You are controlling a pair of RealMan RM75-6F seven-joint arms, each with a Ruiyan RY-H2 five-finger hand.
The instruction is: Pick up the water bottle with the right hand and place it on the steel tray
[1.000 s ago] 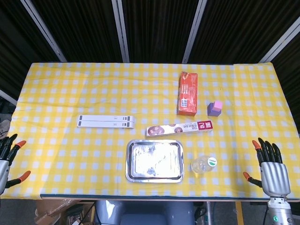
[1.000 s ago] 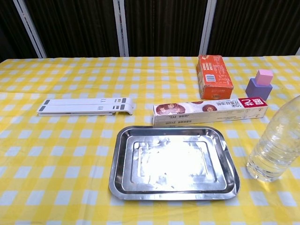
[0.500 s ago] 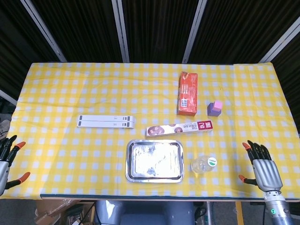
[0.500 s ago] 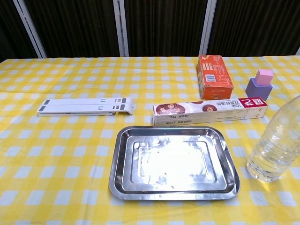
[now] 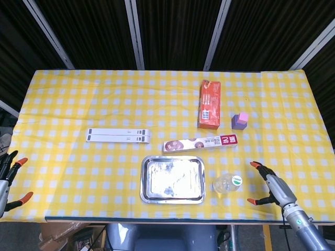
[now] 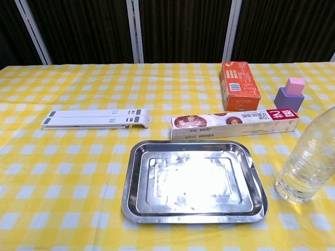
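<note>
A clear water bottle stands upright on the yellow checked cloth, just right of the steel tray. The tray lies bare near the table's front edge. My right hand hovers right of the bottle with its fingers spread, a short gap away, holding nothing. My left hand stays at the table's front left corner, fingers apart and holding nothing. Neither hand shows in the chest view.
A long foil-wrap box lies right behind the tray. An orange carton and a purple-and-pink block sit further back on the right. A flat white stand lies to the left.
My right hand has swung in from the front right corner toward the bottle and turned sideways. The left hand has barely shifted. The bottle and tray have not moved.
</note>
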